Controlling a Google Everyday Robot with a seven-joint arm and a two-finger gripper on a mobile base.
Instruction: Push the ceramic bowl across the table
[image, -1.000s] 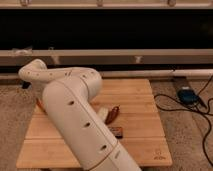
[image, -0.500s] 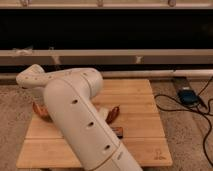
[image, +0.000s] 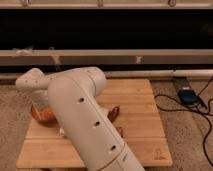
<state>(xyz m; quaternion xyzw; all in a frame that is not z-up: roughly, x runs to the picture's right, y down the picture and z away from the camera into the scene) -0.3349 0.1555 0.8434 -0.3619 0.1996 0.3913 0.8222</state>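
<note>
Camera view: looking down on a low plank surface (image: 142, 107) with the robot's big white arm (image: 82, 120) sweeping across it from the bottom edge toward 10 o'clock.
Ceramic bowl: the orange ceramic bowl (image: 42, 114) sits at the surface's left edge, around 9 o'clock, mostly covered by the arm; only its left rim and some of the inside show.
Tool: the tool (image: 40, 102) is down at the bowl, hidden beneath the arm's rounded end, so I cannot tell how it is set.
Middle of the surface: a small reddish-brown object (image: 114, 113) lies just right of the arm.
Floor at 3 o'clock: a blue device (image: 188, 96) with black cables (image: 206, 125) trailing over the carpet.
</note>
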